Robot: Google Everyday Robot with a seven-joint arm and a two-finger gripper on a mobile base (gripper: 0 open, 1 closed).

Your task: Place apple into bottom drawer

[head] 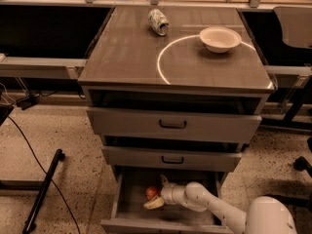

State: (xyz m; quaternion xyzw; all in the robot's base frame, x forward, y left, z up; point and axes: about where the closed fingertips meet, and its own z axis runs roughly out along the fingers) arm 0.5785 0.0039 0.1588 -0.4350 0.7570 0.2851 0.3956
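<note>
Grey cabinet (175,126) on speckled floor | bottom drawer (130,206) pulled out | apple (151,192) inside it, left of centre | gripper (158,193) inside drawer, fingers spread apart above and below apple | cabinet top: dented can (158,21), white bowl (220,38)

No text, label, brand or number is legible to me anywhere in this view; the can (158,21), upper centre, shows only an unreadable pattern. Gripper (156,194): inside the bottom drawer (131,202), lower centre.
</note>
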